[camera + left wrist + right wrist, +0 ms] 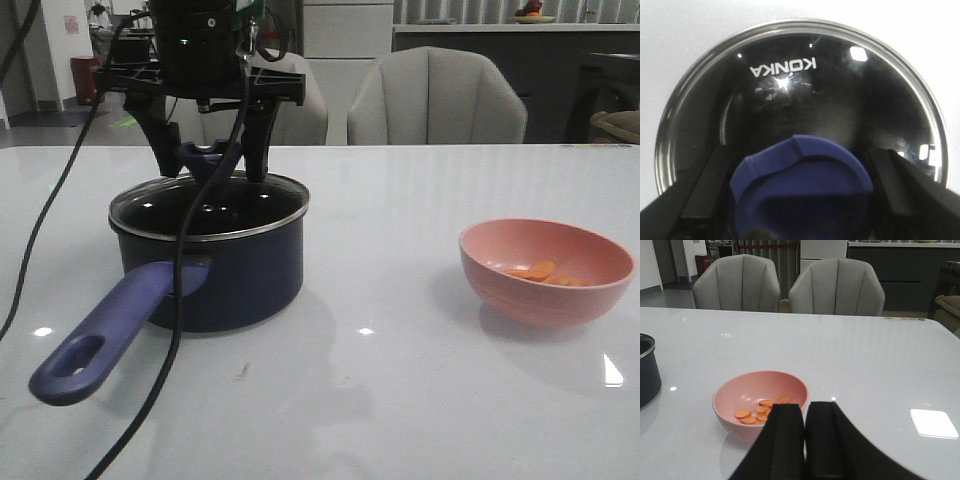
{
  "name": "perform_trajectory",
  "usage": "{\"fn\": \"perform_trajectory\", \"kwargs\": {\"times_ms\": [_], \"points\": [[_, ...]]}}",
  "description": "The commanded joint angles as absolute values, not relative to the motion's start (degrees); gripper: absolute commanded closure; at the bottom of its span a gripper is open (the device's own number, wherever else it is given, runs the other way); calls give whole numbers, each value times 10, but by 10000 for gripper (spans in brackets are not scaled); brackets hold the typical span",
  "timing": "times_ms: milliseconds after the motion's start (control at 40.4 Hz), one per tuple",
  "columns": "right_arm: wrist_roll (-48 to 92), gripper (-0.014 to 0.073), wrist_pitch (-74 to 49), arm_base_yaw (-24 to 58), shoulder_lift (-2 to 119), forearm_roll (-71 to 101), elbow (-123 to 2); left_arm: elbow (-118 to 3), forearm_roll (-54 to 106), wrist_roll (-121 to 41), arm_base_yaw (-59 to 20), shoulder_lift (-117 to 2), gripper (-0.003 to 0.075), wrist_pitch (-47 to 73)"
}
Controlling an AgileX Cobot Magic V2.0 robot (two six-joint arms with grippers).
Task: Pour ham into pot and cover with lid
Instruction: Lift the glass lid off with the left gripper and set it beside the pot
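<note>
Glossy white table (400, 400): left gripper (208, 160) spread around glass lid (210, 205) knob atop pot (215, 270); right gripper (805, 440) pressed together near pink bowl (545, 272) of ham (540, 272).

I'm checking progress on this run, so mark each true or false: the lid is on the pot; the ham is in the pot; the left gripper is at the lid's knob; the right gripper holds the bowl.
The lid is on the pot: true.
The ham is in the pot: false, it lies in the pink bowl.
The left gripper is at the knob: true, fingers either side.
The right gripper holds the bowl: false, it is shut and empty.
</note>
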State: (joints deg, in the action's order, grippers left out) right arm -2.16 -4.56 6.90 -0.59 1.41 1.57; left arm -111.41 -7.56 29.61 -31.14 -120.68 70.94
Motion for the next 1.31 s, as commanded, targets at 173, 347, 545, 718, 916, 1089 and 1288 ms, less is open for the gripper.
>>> {"fn": "perform_trajectory", "kwargs": {"times_ms": [173,347,545,718,916,1089,1288], "points": [[-19,416,0,66,-17,6,12,-1129,-80,292,-294,-1137,370,727],[-19,416,0,66,-17,6,12,-1129,-71,222,-262,-1102,370,727],[-19,416,0,66,-17,6,12,-1123,-71,180,-205,-1064,370,727],[-19,416,0,66,-17,6,12,-1076,-71,134,-139,-1036,370,727],[-19,416,0,66,-17,6,12,-998,-71,98,-65,-1029,370,703],[-19,416,0,66,-17,6,12,-927,-54,90,-32,-1025,370,618],[-19,416,0,66,-17,6,12,-838,-26,76,-23,-1028,370,511]]}}
